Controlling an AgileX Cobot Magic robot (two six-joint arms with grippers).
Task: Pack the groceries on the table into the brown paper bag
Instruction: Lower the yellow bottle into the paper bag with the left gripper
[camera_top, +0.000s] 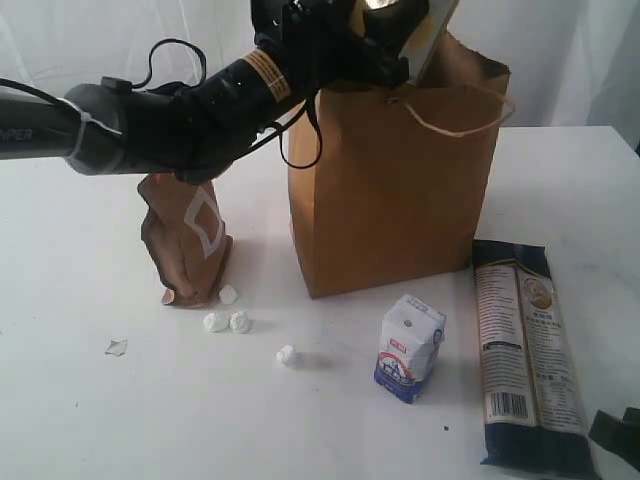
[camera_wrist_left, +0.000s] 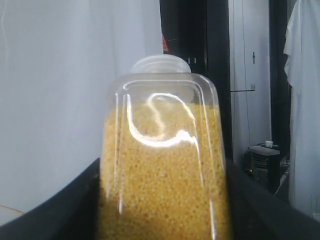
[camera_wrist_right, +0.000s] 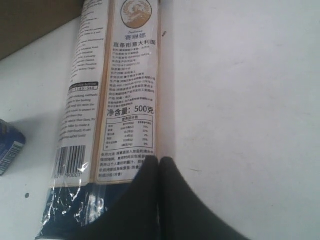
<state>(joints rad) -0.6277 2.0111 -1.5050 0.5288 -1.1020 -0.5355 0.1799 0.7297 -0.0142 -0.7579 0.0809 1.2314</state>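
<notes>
Only the left wrist view showed the bottle (camera_wrist_left: 162, 150) plainly: yellow grains, white cap, clamped between the left gripper's (camera_wrist_left: 162, 200) fingers. The exterior view set that gripper over the bag's (camera_top: 395, 190) mouth, mid-tabletop (camera_top: 90, 410). The right gripper (camera_wrist_right: 160, 167), fingers pressed together, hung at the noodle packet's (camera_wrist_right: 120, 100) end by the near right corner. The carton (camera_top: 410, 348) and pouch (camera_top: 188, 240) stood apart with a few small white lumps between them.

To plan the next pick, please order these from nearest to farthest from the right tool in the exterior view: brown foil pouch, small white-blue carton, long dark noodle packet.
1. long dark noodle packet, right beside the right tool, far right.
2. small white-blue carton, in the middle.
3. brown foil pouch, far left.
</notes>
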